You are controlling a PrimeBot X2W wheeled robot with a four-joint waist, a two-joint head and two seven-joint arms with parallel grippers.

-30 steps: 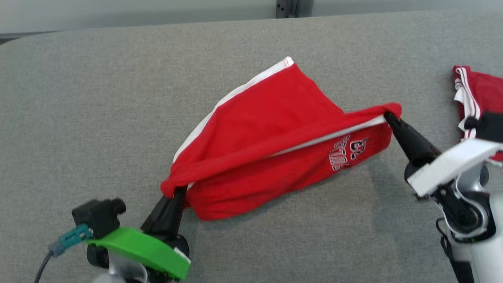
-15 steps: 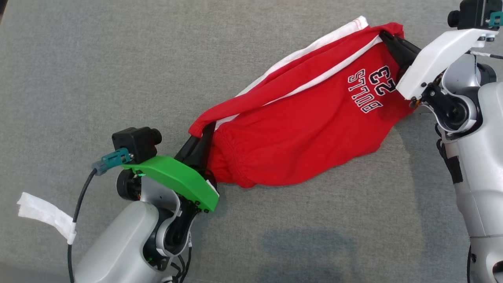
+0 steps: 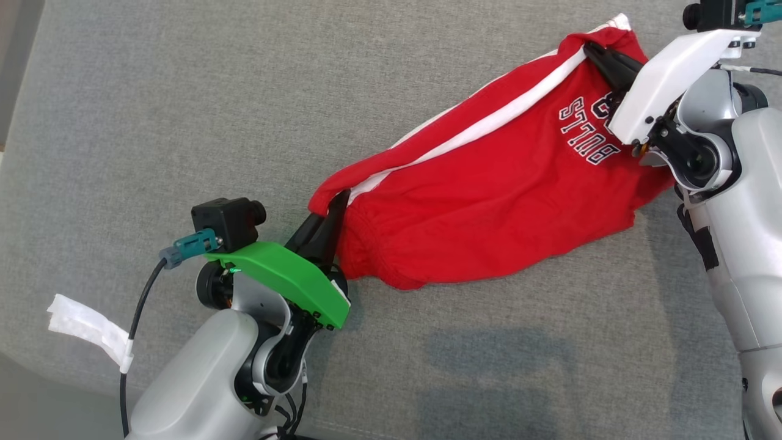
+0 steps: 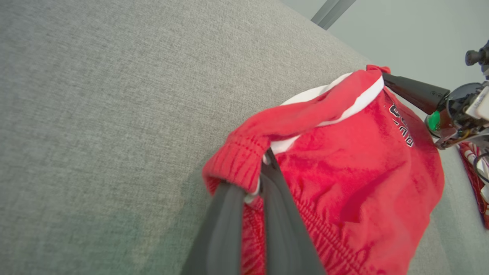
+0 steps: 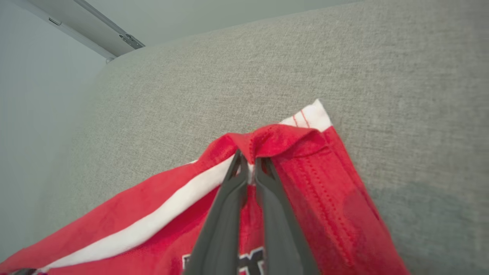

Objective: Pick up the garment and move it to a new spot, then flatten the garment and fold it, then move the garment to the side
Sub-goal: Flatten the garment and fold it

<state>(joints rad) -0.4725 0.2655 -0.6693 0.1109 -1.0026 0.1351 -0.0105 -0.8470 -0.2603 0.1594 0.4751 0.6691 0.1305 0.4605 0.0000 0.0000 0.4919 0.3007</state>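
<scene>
Both pinched tight on the red shorts (image 3: 489, 189); left tool (image 3: 338, 201) one end; right tool (image 3: 592, 50) opposite.

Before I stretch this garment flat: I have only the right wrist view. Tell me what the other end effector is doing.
Observer: The left end effector is shut on the ribbed waistband corner of the shorts, at the end opposite your grip.
Operator: Report how the cloth lies between the two.
Observer: It sags. The lower red bulk is bunched and looks to rest on the grey fabric surface, not flat.
Operator: Check what lies beyond my arm.
Observer: In the left wrist view, another red-and-white cloth lies past the right end effector.
</scene>
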